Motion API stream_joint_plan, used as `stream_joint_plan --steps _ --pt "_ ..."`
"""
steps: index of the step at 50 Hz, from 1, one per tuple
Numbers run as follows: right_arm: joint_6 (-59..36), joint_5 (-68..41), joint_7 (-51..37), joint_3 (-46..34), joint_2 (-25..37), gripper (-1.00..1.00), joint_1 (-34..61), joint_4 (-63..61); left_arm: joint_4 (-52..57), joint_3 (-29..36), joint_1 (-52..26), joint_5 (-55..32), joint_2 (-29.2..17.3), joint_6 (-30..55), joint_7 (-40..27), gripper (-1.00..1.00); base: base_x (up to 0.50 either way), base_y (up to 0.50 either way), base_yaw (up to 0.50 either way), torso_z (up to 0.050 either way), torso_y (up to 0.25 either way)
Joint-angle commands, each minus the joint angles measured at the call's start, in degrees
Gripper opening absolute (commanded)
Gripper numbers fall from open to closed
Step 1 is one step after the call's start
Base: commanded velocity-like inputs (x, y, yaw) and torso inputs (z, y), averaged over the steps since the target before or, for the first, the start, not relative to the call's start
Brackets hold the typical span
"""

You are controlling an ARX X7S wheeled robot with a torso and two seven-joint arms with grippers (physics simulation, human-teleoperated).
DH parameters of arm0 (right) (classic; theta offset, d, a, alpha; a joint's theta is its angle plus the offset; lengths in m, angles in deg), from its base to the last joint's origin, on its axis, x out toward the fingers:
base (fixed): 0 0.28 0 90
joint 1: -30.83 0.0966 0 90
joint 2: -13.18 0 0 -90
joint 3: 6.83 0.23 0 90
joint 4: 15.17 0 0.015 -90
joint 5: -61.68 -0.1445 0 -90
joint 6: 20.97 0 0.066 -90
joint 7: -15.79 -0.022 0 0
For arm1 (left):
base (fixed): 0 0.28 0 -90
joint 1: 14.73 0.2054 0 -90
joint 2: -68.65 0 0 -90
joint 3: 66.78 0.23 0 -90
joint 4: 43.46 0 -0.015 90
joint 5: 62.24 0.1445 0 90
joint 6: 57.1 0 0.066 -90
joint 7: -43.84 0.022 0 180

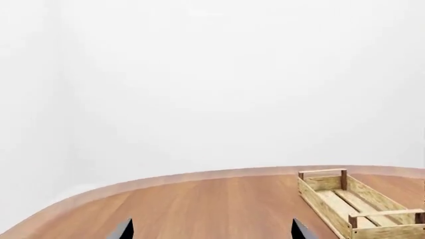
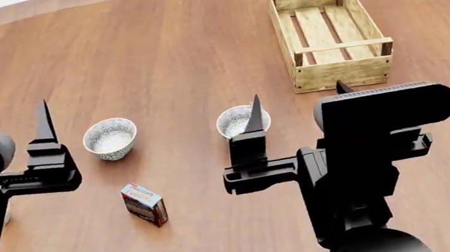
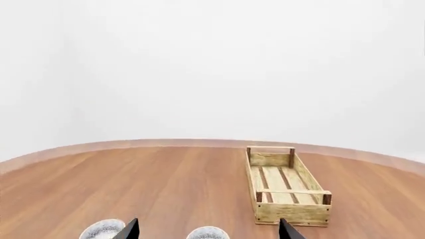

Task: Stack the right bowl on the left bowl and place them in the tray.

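Note:
Two white speckled bowls stand on the wooden table: the left bowl point(image 2: 110, 138) and the right bowl point(image 2: 236, 121). The light-wood tray point(image 2: 342, 73) stands empty at the far right. My right gripper point(image 2: 298, 102) is open and empty, held above the table, short of the right bowl, which shows low between its fingertips in the right wrist view point(image 3: 207, 233). The left bowl point(image 3: 103, 230) and the tray point(image 3: 292, 213) show there too. My left gripper point(image 1: 211, 230) is open and empty; one of its fingers point(image 2: 44, 130) stands left of the left bowl. The left wrist view shows the tray point(image 1: 324, 208).
A small colourful box point(image 2: 145, 203) lies on the table point(image 2: 183, 54) in front of the left bowl, close to me. The table's curved far edge runs behind the tray, with a white wall beyond it.

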Motion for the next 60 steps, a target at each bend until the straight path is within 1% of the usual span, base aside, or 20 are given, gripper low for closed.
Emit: stream_joint_plan --steps 1,11,27,60 --pt "-6.74 -2.83 -1.19 1.69 -0.39 1.0 7.75 -2.57 4.15 0.35 -5.21 -1.17 -0.6 5.72 -0.25 1.0 0.0 0.0 0.0 0.0 0.0" --pt "-5.44 -3.76 -0.59 1.98 -0.18 1.0 7.05 -2.24 4.37 0.9 -5.29 -1.32 -1.06 5.52 -0.44 1.0 0.04 0.0 0.0 0.0 0.0" --pt "-5.23 -4.16 -0.94 0.55 0.39 1.0 7.03 -2.38 4.19 1.18 -4.91 -1.82 -1.43 4.9 -0.79 1.0 0.5 0.0 0.0 0.0 0.0" --pt "-5.25 -6.29 -1.6 0.26 0.97 1.0 7.61 -1.98 4.19 1.53 -5.42 -3.02 -2.17 5.06 -1.49 1.0 0.5 0.0 0.0 0.0 0.001"
